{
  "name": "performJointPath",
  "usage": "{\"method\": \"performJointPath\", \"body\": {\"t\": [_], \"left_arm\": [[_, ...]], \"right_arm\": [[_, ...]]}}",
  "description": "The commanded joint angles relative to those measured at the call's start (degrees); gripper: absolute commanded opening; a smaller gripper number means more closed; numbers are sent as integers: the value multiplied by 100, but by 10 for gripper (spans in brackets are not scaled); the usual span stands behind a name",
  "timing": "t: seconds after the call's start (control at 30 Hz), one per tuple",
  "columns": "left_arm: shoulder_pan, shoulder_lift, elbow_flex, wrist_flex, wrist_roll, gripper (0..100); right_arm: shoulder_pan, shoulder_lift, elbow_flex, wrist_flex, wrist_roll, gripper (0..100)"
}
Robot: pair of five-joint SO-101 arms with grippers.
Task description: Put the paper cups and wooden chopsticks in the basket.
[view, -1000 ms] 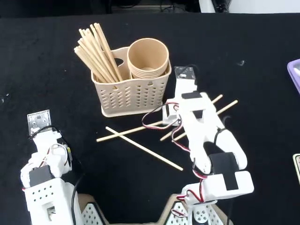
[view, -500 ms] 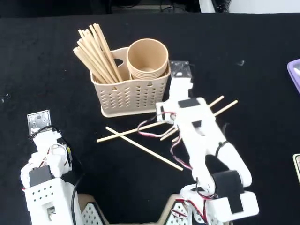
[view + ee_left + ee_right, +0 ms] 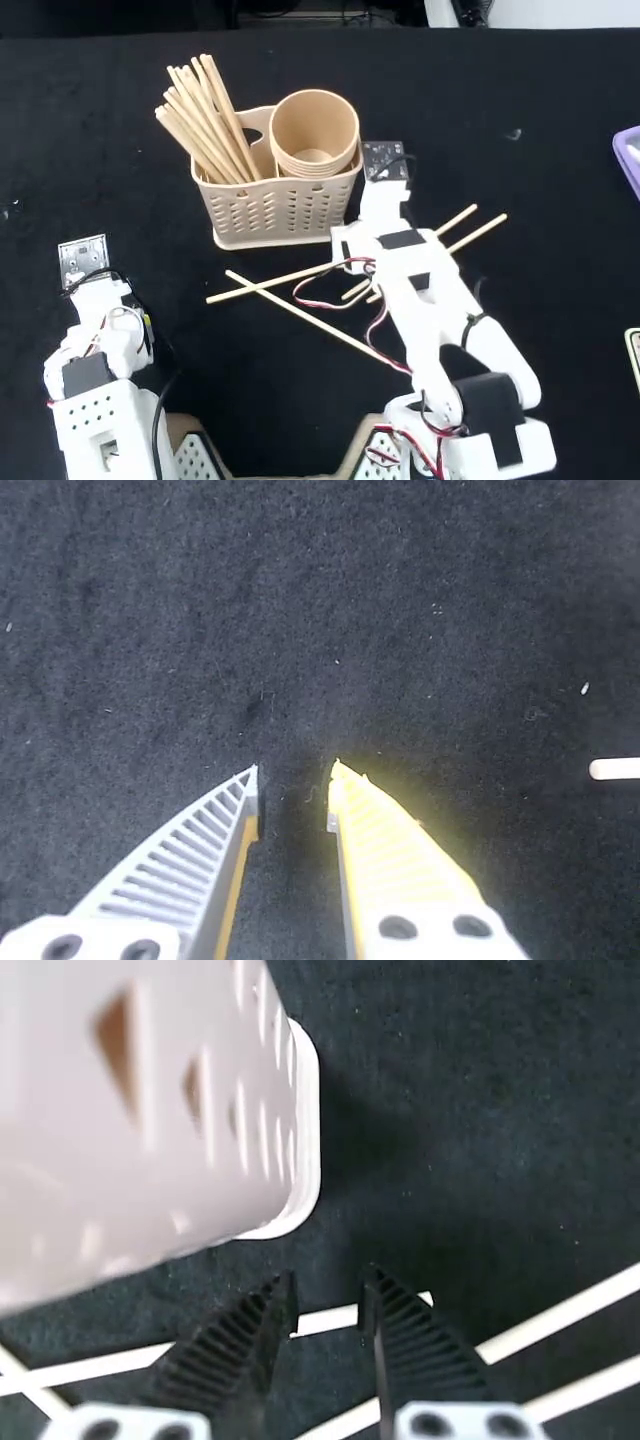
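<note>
The beige basket (image 3: 275, 205) stands at the back left and holds a bundle of wooden chopsticks (image 3: 205, 110) and stacked paper cups (image 3: 313, 130). Several loose chopsticks (image 3: 275, 283) lie on the black cloth in front of it, two of them poking out past the right arm (image 3: 410, 275). My right gripper (image 3: 328, 1305) is open by the basket's corner (image 3: 290, 1160), its tips just over one chopstick (image 3: 320, 1322) that runs crosswise beneath them. My left gripper (image 3: 293, 780) is slightly open over bare cloth, on the left arm (image 3: 95, 345) at the front left.
A purple object (image 3: 630, 155) sits at the right edge of the table. The tip of one loose chopstick (image 3: 615, 769) is off to the side of my left gripper. Black cloth lies free to the left of the basket and at the back right.
The right arm has stretched forward and slightly left toward the basket's near right corner, over the loose chopsticks. The basket has shifted a little left. The left arm has kept still.
</note>
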Motion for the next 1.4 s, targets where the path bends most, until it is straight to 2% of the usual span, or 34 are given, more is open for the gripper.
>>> {"method": "performJointPath", "body": {"t": [0.0,0.3,0.47,0.57,0.8,1.1,1.37], "left_arm": [[-40,-62,-40,-97,53,127],[-40,-62,-40,-97,53,127],[-40,-62,-40,-97,53,127],[-40,-62,-40,-97,53,127],[-40,-62,-40,-97,53,127],[-40,-62,-40,-97,53,127],[-40,-62,-40,-97,53,127]], "right_arm": [[-158,-22,101,185,62,113],[79,-31,-532,185,-18,113],[510,-31,-787,229,-1064,113],[615,-13,-743,246,-1363,113],[536,22,-629,668,-1723,113],[308,31,-602,651,-1767,113],[299,31,-585,457,-2215,113]]}}
